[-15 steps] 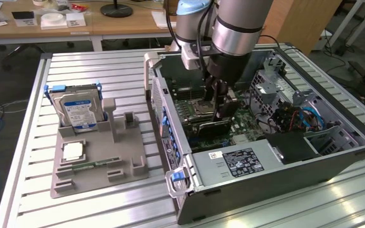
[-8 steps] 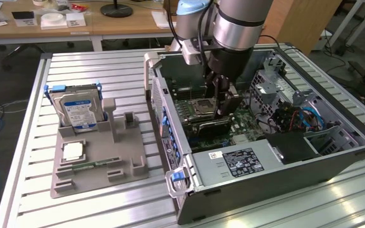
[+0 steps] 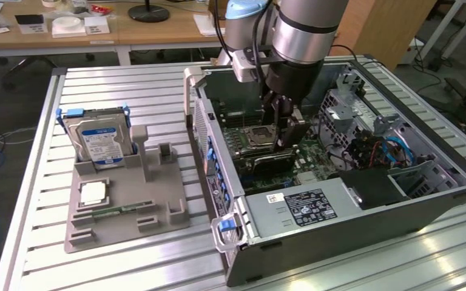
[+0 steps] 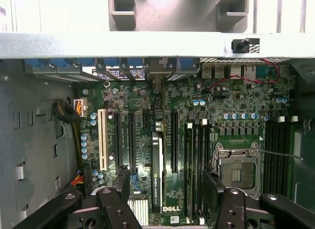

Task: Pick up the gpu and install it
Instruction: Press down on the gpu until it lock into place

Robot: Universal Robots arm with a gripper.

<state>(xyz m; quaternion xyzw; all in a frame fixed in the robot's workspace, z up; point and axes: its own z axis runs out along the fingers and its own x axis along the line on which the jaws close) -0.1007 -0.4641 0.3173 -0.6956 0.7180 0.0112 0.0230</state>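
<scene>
The black two-fingered gripper (image 4: 162, 202) hangs with jaws spread apart, holding nothing, just above the green motherboard (image 4: 221, 106) inside the open dark grey computer case (image 3: 427, 200). Between its fingers, the thin dark green gpu (image 4: 157, 172) stands on edge in a motherboard slot.

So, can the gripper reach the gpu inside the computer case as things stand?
Probably yes. The gripper is open just above the gpu, which stands on edge on the motherboard, between the two fingers. Nothing seems to lie between them.
</scene>
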